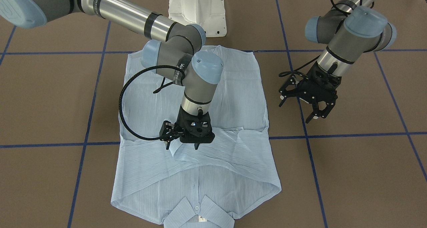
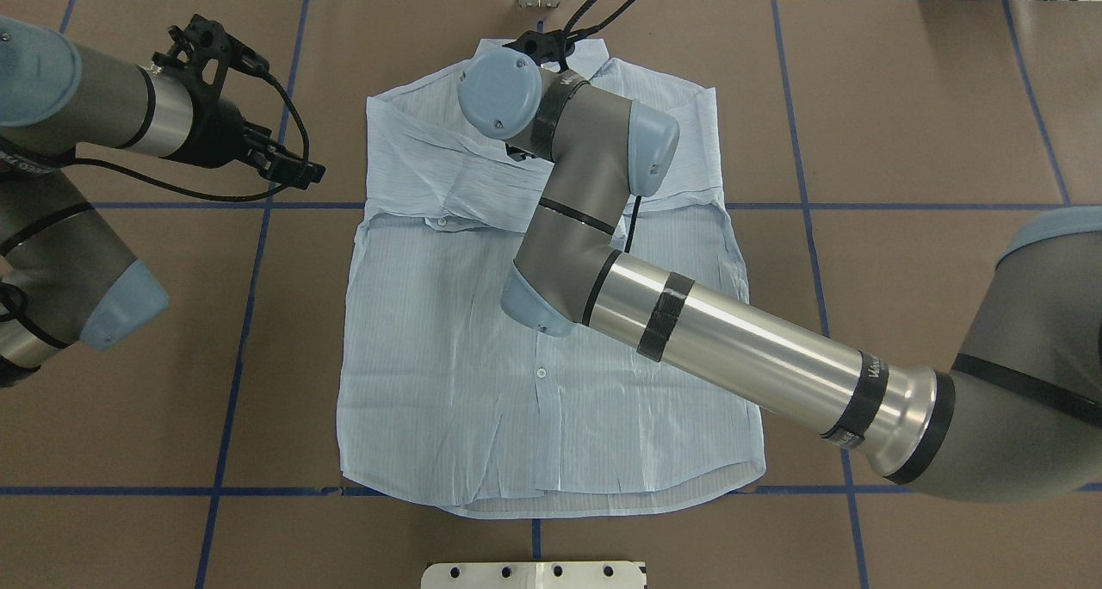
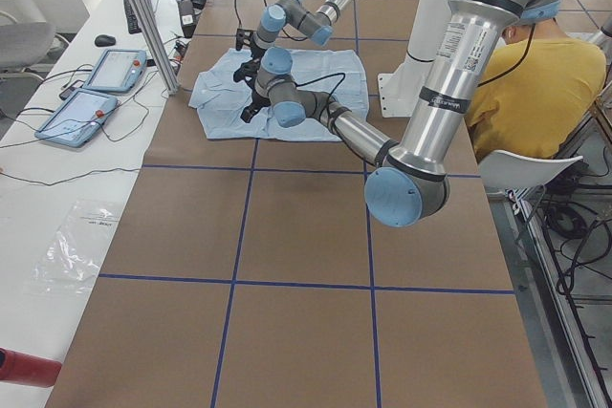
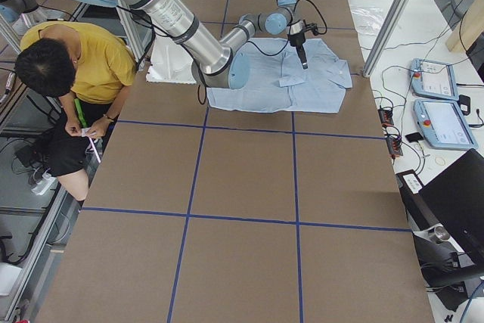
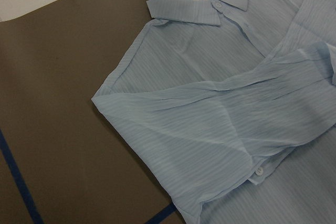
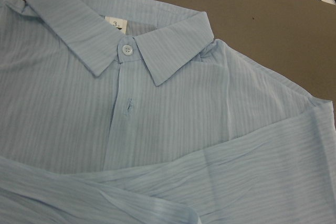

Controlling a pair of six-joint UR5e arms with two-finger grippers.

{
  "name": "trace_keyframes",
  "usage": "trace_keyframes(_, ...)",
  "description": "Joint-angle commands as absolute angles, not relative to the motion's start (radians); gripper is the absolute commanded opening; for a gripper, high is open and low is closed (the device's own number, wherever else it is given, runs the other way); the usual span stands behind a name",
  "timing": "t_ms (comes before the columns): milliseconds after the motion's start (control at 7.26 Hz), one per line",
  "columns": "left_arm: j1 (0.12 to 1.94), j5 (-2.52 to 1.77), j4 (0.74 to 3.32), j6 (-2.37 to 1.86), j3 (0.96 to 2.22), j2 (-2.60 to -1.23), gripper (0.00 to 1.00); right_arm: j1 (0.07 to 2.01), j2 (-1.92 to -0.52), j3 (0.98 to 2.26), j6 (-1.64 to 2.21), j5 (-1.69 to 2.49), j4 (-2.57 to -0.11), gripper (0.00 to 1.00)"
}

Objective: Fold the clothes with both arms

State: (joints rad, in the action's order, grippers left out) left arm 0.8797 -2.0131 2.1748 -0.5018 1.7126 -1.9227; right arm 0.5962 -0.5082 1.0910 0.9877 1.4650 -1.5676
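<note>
The shirt (image 2: 448,356) lies flat and front up in the middle of the brown desk (image 2: 904,141), buttoned; its hem is toward the robot and its collar (image 6: 147,51) at the far edge; both sleeves (image 1: 233,148) are folded inward across the chest, one over the other, in a wrinkled band. The right arm (image 2: 732,339) reaches out over the shirt's body; the right gripper (image 1: 182,146) points down at that band near a cuff, fingers apart with tips at the fabric; it holds no cloth. The left gripper (image 1: 313,113) hangs above bare desk just beside the shirt's edge on the robot's left, about level with the folded sleeves; its fingers are spread and it holds nothing; the left arm (image 1: 350,38) bends down to it from above. Blue tape lines (image 1: 350,134) cross the desk in a grid, some running under the shirt; the white base (image 1: 196,11) stands at the hem end; a person in a yellow top (image 4: 76,66) sits off the desk by the robot.
</note>
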Motion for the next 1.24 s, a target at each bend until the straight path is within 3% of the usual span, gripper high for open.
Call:
trace_keyframes(0, 0.881, -2.013, 2.177, -0.502, 1.712, -1.921, 1.00, 0.572, -0.505, 1.043, 0.928, 1.424, -1.575, 1.00)
trace_keyframes(826, 0.877, -2.013, 2.178, -0.505, 1.710, -1.919, 1.00, 0.563, -0.534, 1.042, 0.847, 1.404, -1.641, 1.00)
trace_keyframes(1101, 0.877, -2.013, 2.178, -0.509, 1.707, -1.919, 1.00, 0.592, -0.548, 1.072, 0.700, 1.381, -1.767, 1.00)
